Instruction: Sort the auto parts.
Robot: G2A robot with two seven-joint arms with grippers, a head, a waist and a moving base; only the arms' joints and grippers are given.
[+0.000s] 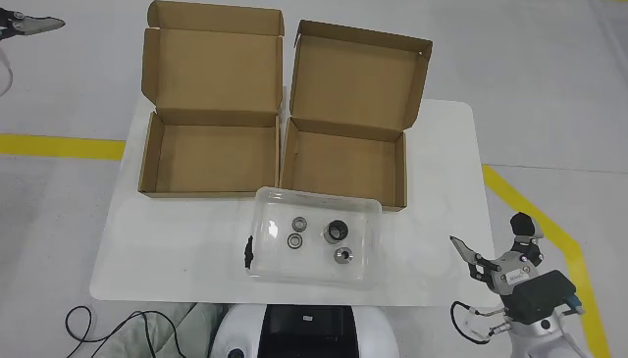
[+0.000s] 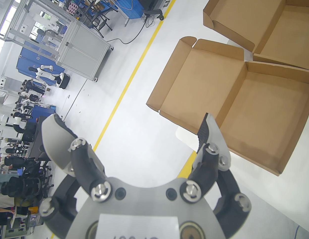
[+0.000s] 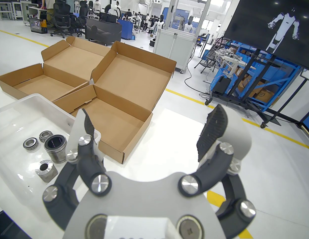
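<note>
Desk: a white rounded desk point(image 1: 446, 162) carries two boxes and a tray.
Boxes: an open brown cardboard box on the left point(image 1: 211, 157) and an open brown cardboard box on the right point(image 1: 343, 170) sit side by side on the far half of the desk. Both lids are folded back and both floors are bare.
Tray: a clear plastic tray point(image 1: 365, 219) lies at the near middle, just in front of the boxes.
Parts: all four auto parts lie in the tray. Two small steel bearing rings point(image 1: 298, 224) point(image 1: 293, 241) are on the left. A dark steel cylinder with a hollow bore point(image 1: 337, 230) is right of them. A short grey metal bushing point(image 1: 341, 255) lies nearest the robot.
Right claw: the right claw point(image 3: 149, 128) has its fingers spread wide and holds nothing. It is by the desk's near right corner, right of the tray and apart from every part.
Left claw: the left claw point(image 2: 132, 133) is also spread and empty. It is over the floor, well off to the left of the desk.
Progress: nothing is sorted yet, judging by the bare boxes and the full tray. All four parts remain to be lifted out and shared between the boxes. Neither claw is placed for a first pick.
Hard to tell: which part belongs in which box cannot be read from the scene. A small black piece on the tray's left wall point(image 1: 248, 252) is too small to identify. From the right wrist view, the tray's far corner covers part of the left box.
</note>
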